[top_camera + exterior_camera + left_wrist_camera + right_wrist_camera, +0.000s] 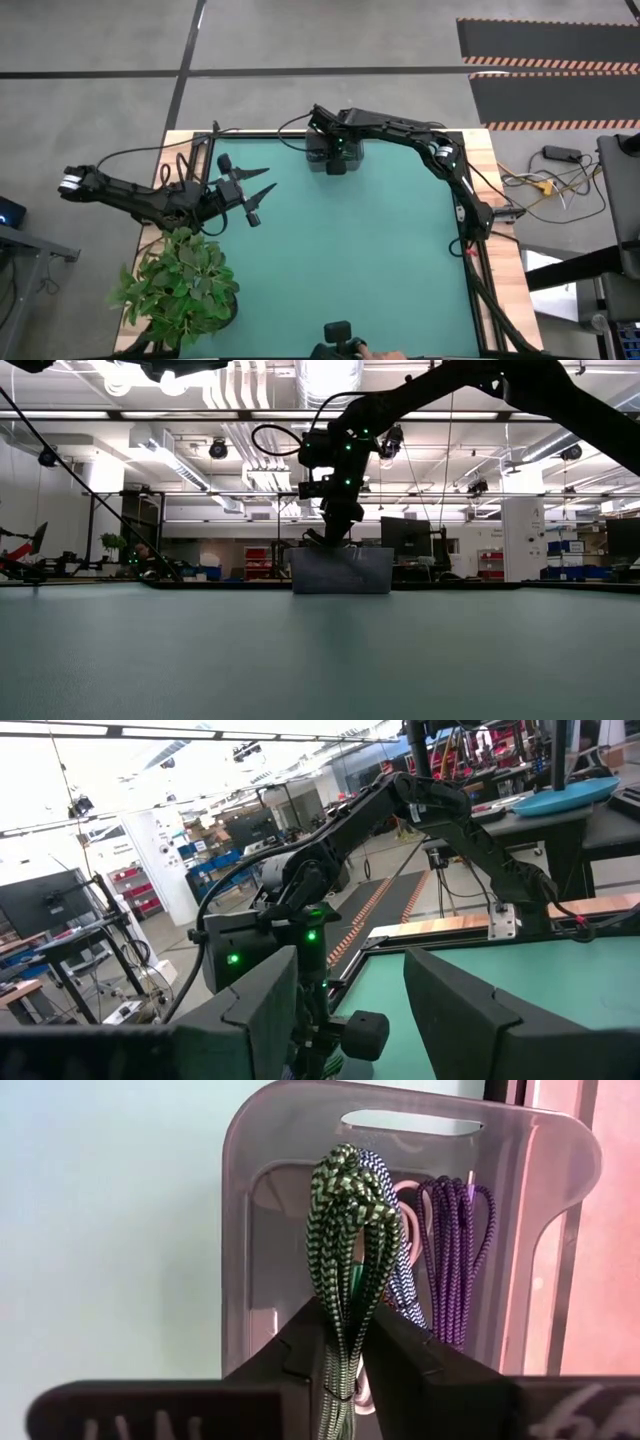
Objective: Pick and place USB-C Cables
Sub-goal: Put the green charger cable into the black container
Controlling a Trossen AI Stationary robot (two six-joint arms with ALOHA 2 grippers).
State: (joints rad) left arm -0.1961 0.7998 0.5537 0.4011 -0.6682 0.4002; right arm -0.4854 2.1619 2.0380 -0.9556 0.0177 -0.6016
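My right gripper (pixel 345 1330) is over the grey tray (pixel 260 1200) at the table's far edge (pixel 322 163) and is shut on the dark green cable bundle (pixel 340 1210). The blue bundle (pixel 388 1250) sits right against the green one. The purple bundle (pixel 455 1250) lies in the tray beside them, and a bit of the white and red one (pixel 408 1192) shows between them. In the low view the right gripper (pixel 335 532) reaches down into the tray (pixel 340 572). My left gripper (pixel 262 187) hovers open near the table's left edge. My right gripper pinches the dark green cable bundle (pixel 338 1305) between its two fingers, coming from above and pointing down, with the fingers lying along the bundle. The bundle's looped end (pixel 345 1170) sticks out past the fingertips toward the tray's handle cutout. Whether the blue bundle is also caught, I cannot tell.
A potted plant (pixel 185 285) stands at the table's near left corner. The low camera's mount (pixel 338 335) sits at the near edge. The green mat (pixel 360 250) spreads between the arms. Wooden table borders and loose wires (pixel 540 185) lie to the right.
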